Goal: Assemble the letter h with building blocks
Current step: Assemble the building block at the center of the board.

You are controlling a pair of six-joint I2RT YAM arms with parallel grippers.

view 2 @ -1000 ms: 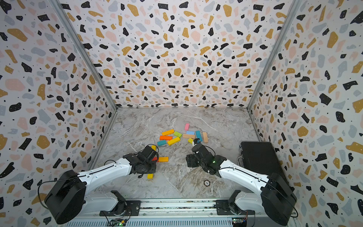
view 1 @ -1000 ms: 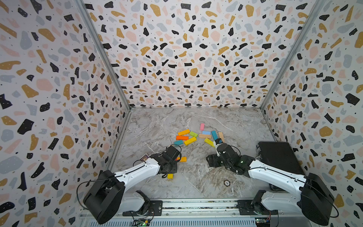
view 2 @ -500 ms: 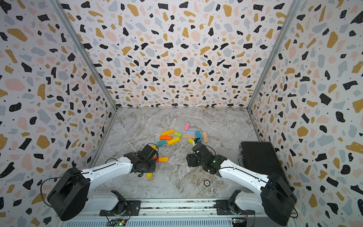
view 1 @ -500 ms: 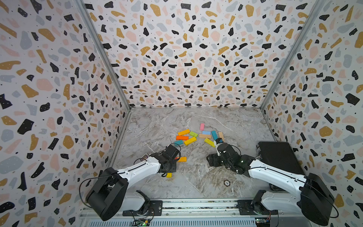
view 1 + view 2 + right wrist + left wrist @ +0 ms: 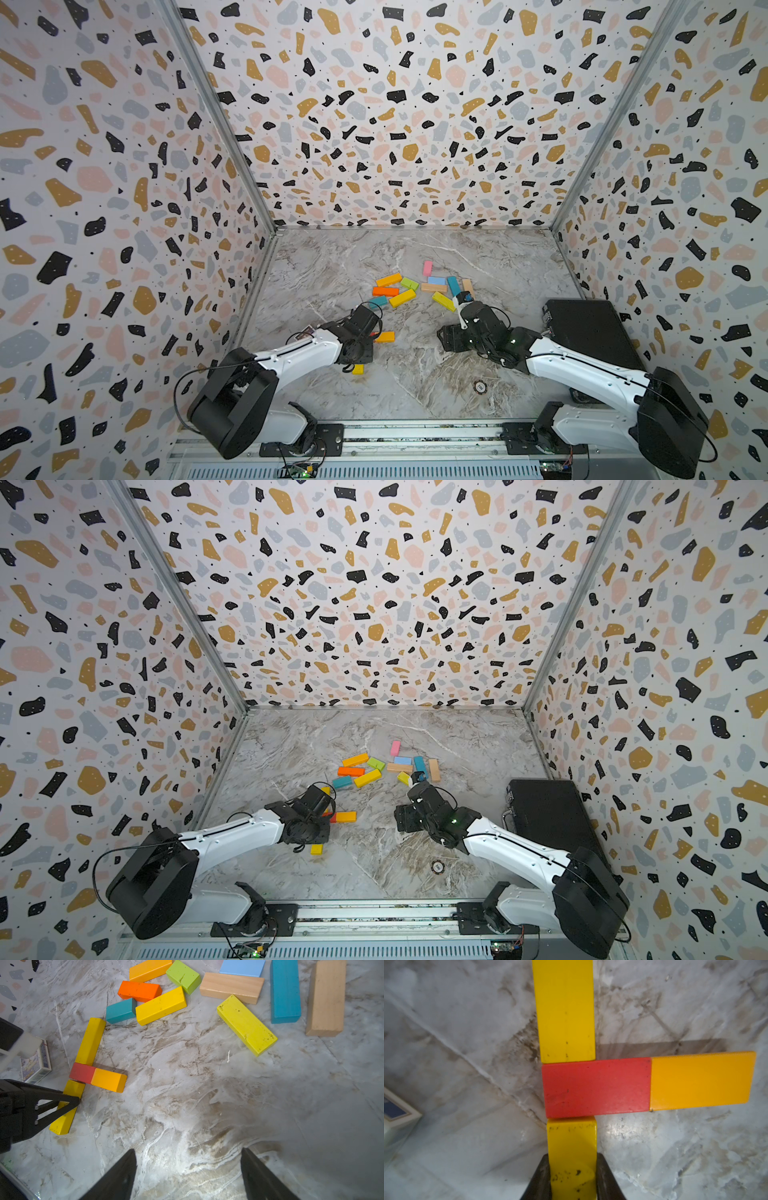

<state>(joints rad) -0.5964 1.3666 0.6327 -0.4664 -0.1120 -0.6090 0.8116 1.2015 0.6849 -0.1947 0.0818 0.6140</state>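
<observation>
Wood under smooth paint forms the flat rectangular building blocks (image 5: 402, 297) on the veined, marble-like table (image 5: 415, 370): the left hand (image 5: 572, 1159) is closed on a scuffed yellow bar (image 5: 572, 1142) whose end meets a red block (image 5: 596, 1087) joined to an orange block (image 5: 702, 1081), the right hand (image 5: 188, 1150) stands open and empty, and all is nearly unchanged from a second ago.

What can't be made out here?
- left tool: both top views, hidden under its own wrist.
- held yellow block: both top views, arm covers most.
- small box: left wrist view, cut by edge, print blurred.
- disc: both top views, marking too small.
</observation>
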